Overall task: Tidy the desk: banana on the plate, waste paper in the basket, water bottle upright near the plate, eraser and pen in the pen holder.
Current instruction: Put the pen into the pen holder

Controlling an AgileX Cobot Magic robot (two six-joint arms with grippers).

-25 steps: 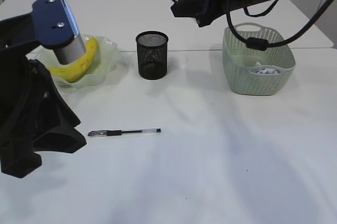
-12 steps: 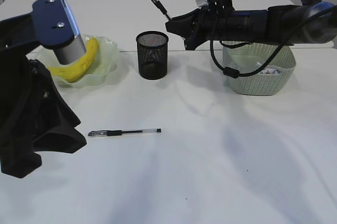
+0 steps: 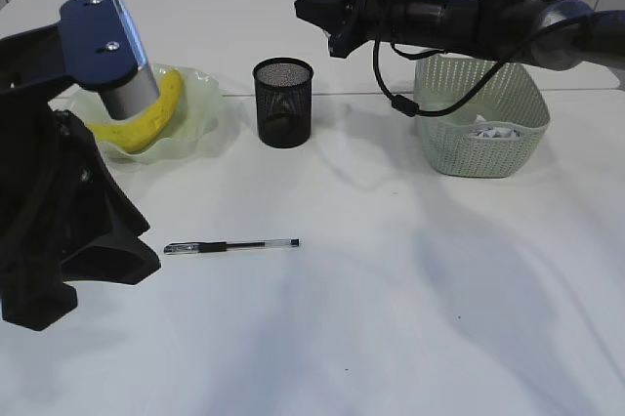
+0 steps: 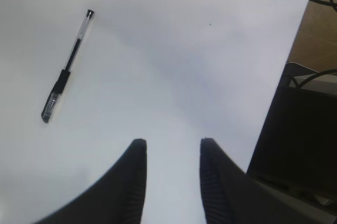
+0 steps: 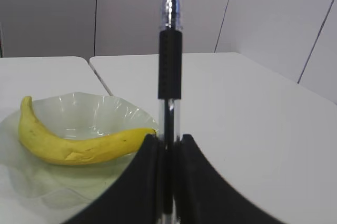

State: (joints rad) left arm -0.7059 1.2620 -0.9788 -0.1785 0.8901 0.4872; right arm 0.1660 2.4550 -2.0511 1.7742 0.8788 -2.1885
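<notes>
A pen (image 5: 170, 50) is clamped upright between the closed jaws of the right gripper (image 3: 314, 8), held in the air above and just behind the pen holder (image 3: 282, 102). A second pen (image 3: 230, 246) lies flat on the desk (image 3: 410, 318), apart from the left gripper (image 4: 171, 179), whose jaws stand partly open and hold nothing. The banana (image 3: 151, 115) rests in the plate (image 3: 200, 108). Waste paper (image 3: 493, 131) lies inside the basket (image 3: 479, 113).
</notes>
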